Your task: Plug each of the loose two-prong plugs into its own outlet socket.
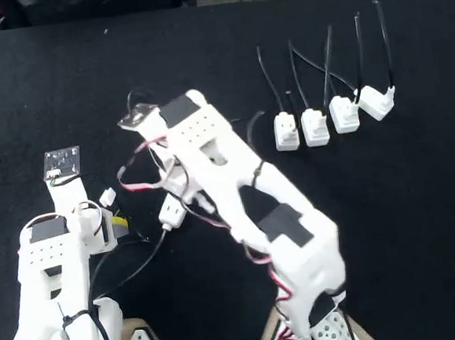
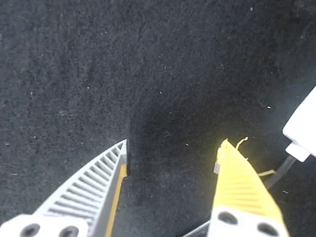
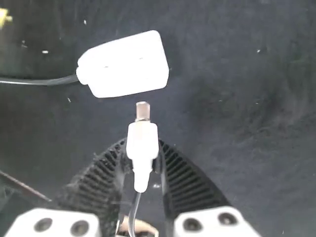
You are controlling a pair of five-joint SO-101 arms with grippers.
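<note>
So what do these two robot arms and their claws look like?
Both are blocky white plastic: the left arm and the right arm have black rectangular patches, rows of small holes, and red and black cables. The left gripper has one pale grey ribbed finger and one yellow; the right gripper has black ribbed fingers.

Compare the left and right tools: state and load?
The left tool is open; the right tool is shut on a white plug. The left tool holds nothing, while the right tool aims its plug at the white socket just ahead. Both sit over the black mat.
</note>
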